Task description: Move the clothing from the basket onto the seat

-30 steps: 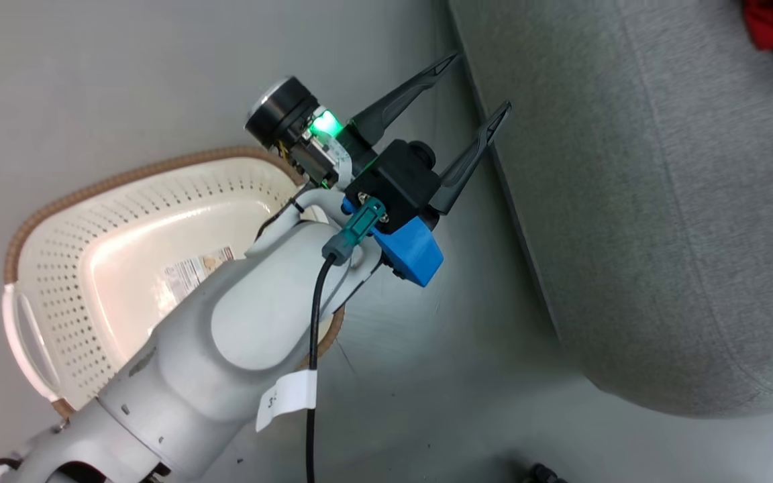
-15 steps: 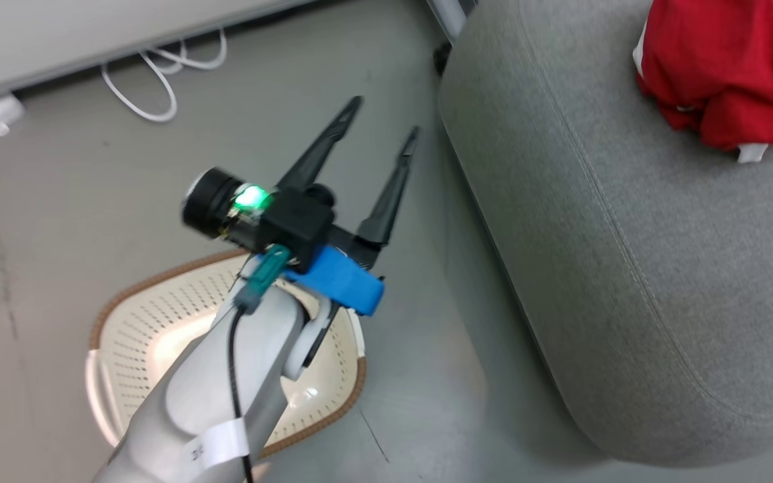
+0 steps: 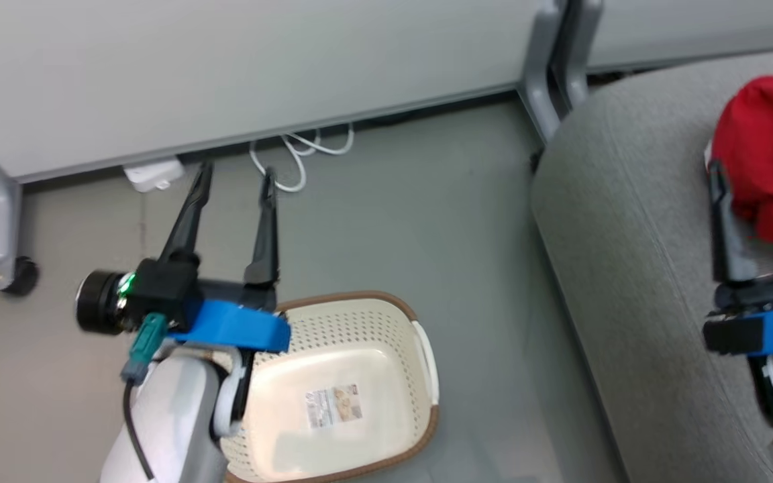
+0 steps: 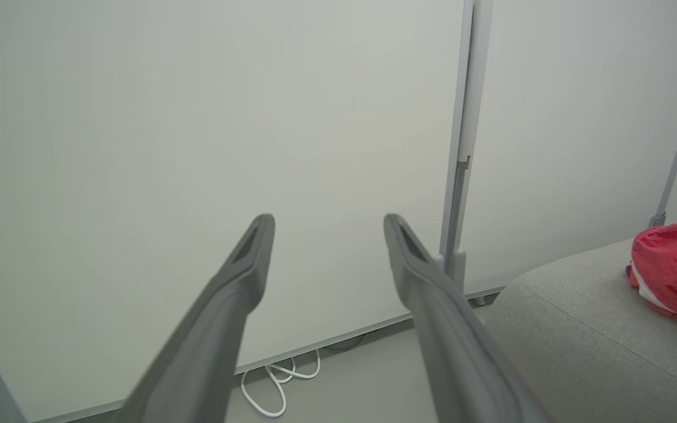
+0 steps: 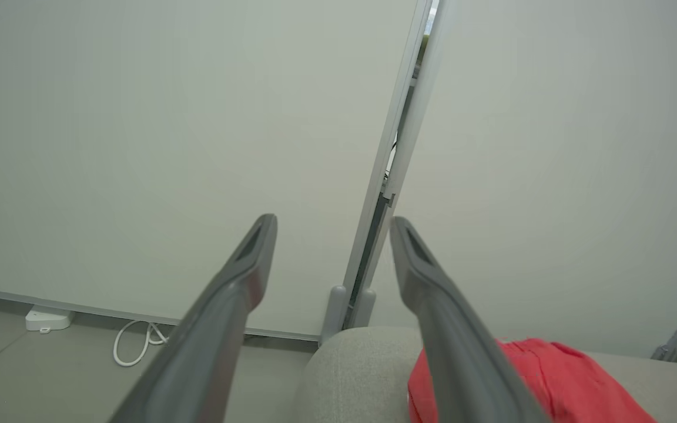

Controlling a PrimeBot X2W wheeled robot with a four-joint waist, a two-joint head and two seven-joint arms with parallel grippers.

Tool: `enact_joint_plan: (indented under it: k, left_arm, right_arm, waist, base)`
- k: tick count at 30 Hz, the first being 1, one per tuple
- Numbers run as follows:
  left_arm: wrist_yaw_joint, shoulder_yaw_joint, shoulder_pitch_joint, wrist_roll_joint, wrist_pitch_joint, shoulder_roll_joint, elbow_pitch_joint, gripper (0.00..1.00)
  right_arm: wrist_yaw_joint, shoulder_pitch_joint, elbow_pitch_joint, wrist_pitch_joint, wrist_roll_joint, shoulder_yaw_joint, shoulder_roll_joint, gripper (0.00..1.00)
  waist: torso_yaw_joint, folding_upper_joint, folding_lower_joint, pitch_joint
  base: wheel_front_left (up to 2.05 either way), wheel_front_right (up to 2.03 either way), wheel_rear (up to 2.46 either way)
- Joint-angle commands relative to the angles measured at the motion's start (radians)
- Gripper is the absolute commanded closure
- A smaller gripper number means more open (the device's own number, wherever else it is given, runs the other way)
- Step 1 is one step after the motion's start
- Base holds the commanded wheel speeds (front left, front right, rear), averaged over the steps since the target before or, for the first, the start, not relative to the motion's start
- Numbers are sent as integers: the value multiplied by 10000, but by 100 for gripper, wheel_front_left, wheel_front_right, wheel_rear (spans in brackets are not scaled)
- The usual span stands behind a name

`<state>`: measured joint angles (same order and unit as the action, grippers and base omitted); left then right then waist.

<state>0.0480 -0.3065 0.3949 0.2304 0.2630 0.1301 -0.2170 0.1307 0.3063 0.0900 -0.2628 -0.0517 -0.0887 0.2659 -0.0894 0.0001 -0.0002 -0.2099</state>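
Observation:
The clothing [image 3: 755,154] is a red bundle lying on the grey seat [image 3: 628,255] at the right; it also shows in the left wrist view as red clothing [image 4: 673,273] with white trim, and in the right wrist view as clothing [image 5: 556,382]. The cream basket [image 3: 353,396] with a brown rim stands on the floor at the bottom centre, with only a label on its bottom. My left gripper [image 3: 235,176] is open above the floor, left of the basket, holding nothing. My right gripper [image 3: 752,157] is open over the seat, in front of the red bundle.
A pale partition wall [image 3: 225,67] runs along the back, with a grey post [image 3: 547,74] and a castor leg [image 3: 4,268]. A white cable [image 3: 299,157] and a white power box [image 3: 151,176] lie on the floor by the wall.
The head camera has swung up and round, so the wall and the right gripper come into view. The left gripper stays open and empty.

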Motion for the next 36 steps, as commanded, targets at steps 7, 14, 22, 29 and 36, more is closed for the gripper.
enact_joint_plan:
  k: [7,14,22,29,36]
  left_arm:
    - [-237,1505,-1557,-411,25,-192,249,0]
    - [-847,2224,-2703,-751,25,-419,382,0]
    - [-1367,2486,-3413,-919,25,-661,240,0]
    - [-1617,2418,-3679,-947,25,-768,-78,0]
    - [-1704,2464,-3687,-965,25,-794,-243,0]
  right_arm:
    - [1,-915,273,-30,-178,649,-507,0]
    - [1,-1704,824,-32,-269,807,-833,0]
    - [1,-2366,1196,-30,-249,572,-1167,0]
    - [1,-2644,1469,-30,-245,440,-1344,0]
    - [1,-2714,1589,-30,-217,414,-1443,0]
  waist:
    - [1025,-1,2,1210]
    - [1198,-1,2,1739]
    - [1204,-1,2,2045]
    - [1193,-1,2,2197]
    - [1190,-1,2,2255]
  base:
    - [0,0,0]
    - [0,0,0]
    - [0,0,0]
    - [0,0,0]
    - [0,0,0]
